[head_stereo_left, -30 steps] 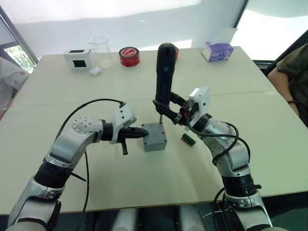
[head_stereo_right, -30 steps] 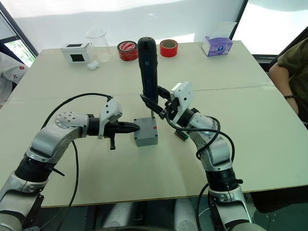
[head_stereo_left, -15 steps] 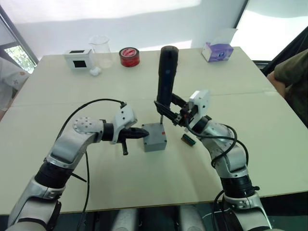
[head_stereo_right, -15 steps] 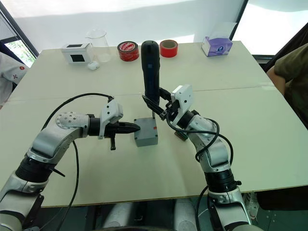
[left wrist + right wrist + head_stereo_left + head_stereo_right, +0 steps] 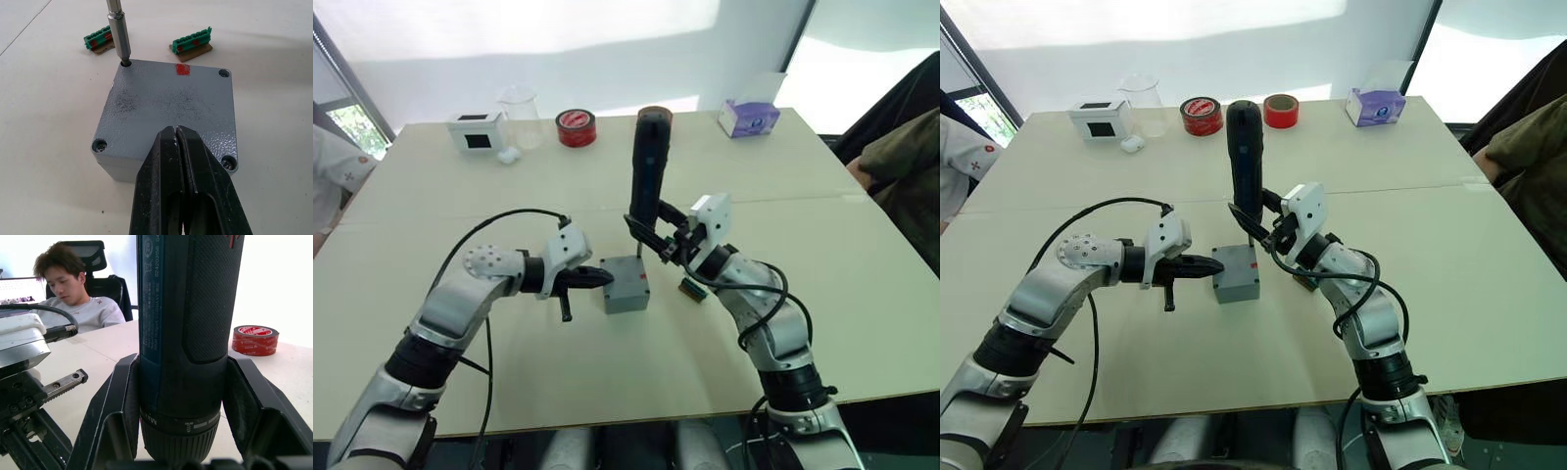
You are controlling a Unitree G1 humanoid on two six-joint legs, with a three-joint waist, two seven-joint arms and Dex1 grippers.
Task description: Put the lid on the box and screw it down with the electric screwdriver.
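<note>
The grey box (image 5: pixel 626 291) sits mid-table with the lid (image 5: pixel 171 100) lying flat on it, a red mark near one edge. The black electric screwdriver (image 5: pixel 646 171) stands upright, and its metal bit (image 5: pixel 118 34) is planted in a corner hole of the lid. My right gripper (image 5: pixel 658 238) is shut on the screwdriver's lower body, with one finger (image 5: pixel 120 401) on each side. My left gripper (image 5: pixel 176 131) is shut and holds nothing. Its tips rest at the lid's edge on the side opposite the red mark.
Two green terminal blocks (image 5: pixel 192 40) lie just beyond the box. Along the far edge stand a white box with a black window (image 5: pixel 476 130), a glass beaker (image 5: pixel 519 106), two red tape rolls (image 5: pixel 1202 115) and a tissue box (image 5: pixel 748 117). One person sits at the right (image 5: pixel 901 166) and another at the left.
The camera has shifted a little. The screwdriver stays upright on the same lid corner, and my left gripper stays against the box. The person at the right shows further into view.
</note>
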